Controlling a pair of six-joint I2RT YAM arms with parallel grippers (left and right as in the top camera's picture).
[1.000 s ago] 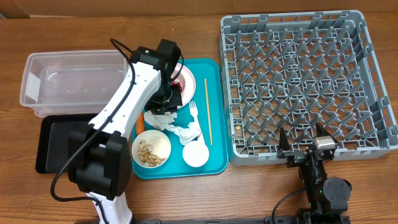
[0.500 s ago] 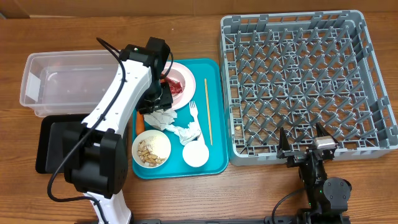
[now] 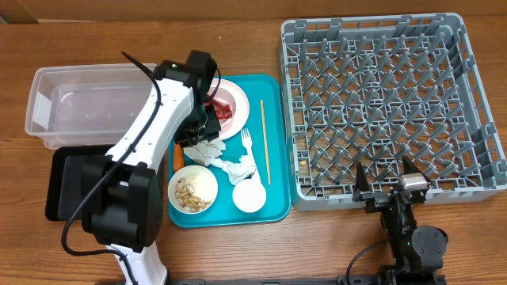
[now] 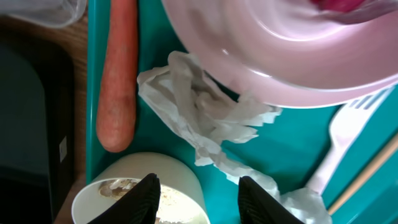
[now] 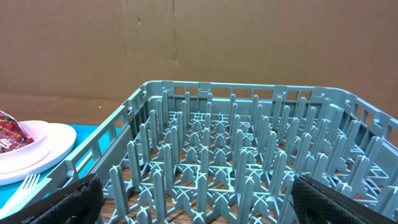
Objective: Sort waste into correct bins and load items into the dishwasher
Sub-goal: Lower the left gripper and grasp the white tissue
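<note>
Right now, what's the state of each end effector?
Left end effector: open, holding nothing.
Right end effector: open wide, holding nothing.

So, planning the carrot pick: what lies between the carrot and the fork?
A crumpled white napkin on the teal tray, between carrot and fork; clearest in the left wrist view.

The left arm lies across the black tray and the teal tray's left edge, barring that side, while the clear tub stands open from above. On the teal tray the pink plate, napkins, carrot, bowl, cup, fork and chopstick sit close together, with only narrow strips between. The peg-filled dish rack walls the right; bare counter lies before it, beside the right claw.
</note>
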